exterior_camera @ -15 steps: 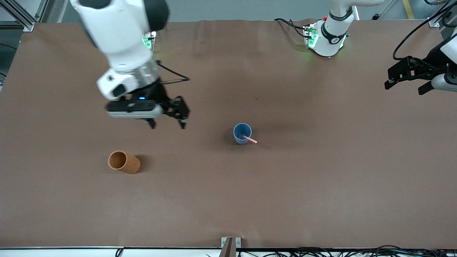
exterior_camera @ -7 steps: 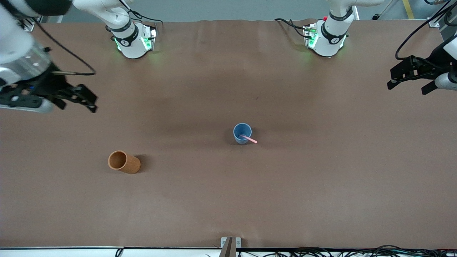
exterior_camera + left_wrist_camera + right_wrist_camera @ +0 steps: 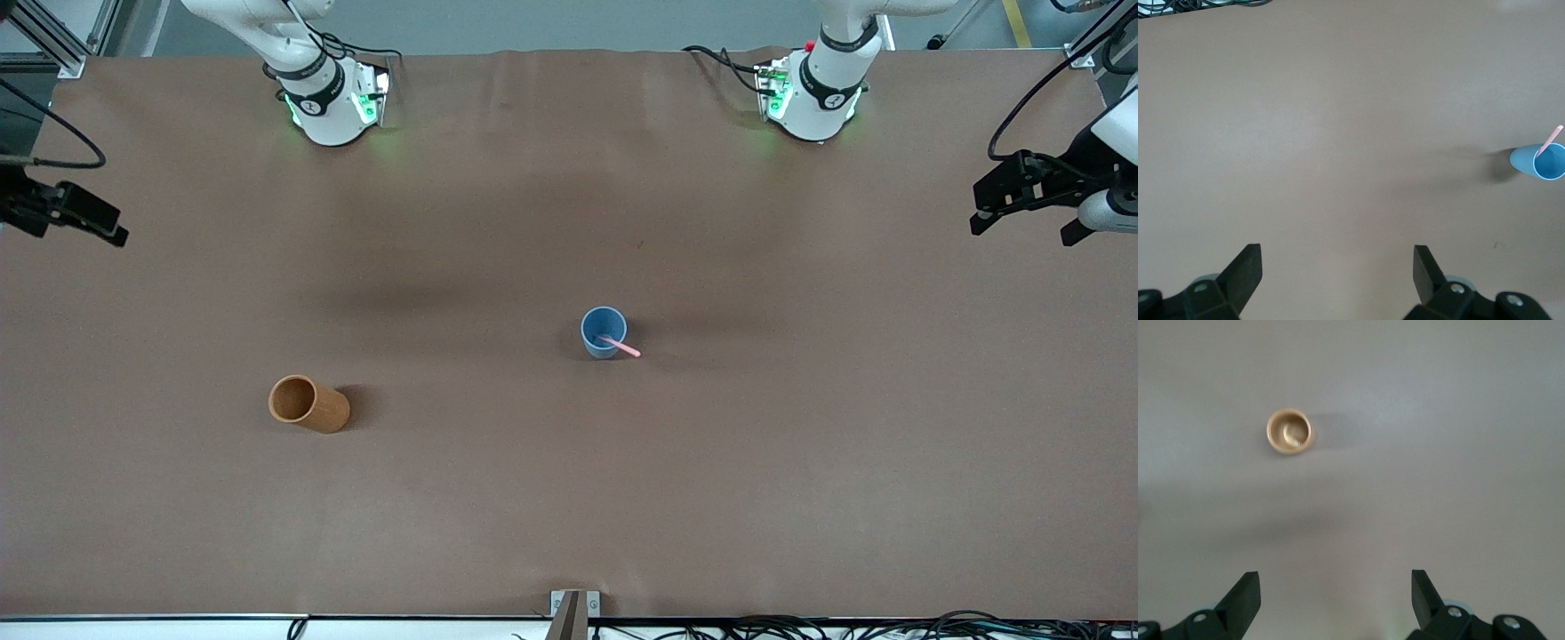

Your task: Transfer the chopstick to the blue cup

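Observation:
The blue cup (image 3: 604, 332) stands upright near the table's middle. The pale pink chopstick (image 3: 624, 348) rests inside it, and its upper end leans out over the rim. In the left wrist view the blue cup (image 3: 1545, 162) and the chopstick (image 3: 1553, 136) show far off. My left gripper (image 3: 1022, 233) hangs open and empty over the table's edge at the left arm's end; its jaws (image 3: 1338, 252) stand wide apart. At the right arm's end my right gripper (image 3: 80, 233) is also open with nothing in it (image 3: 1336, 577).
An orange-brown cup (image 3: 308, 404) stands toward the right arm's end, nearer to the front camera than the blue cup; the right wrist view shows the orange-brown cup (image 3: 1289, 431) from above. Both arm bases sit along the table's back edge.
The right arm has swung from over the table between the two cups out to the edge at its own end. The left gripper drifted slightly outward. Cup and chopstick stayed put.

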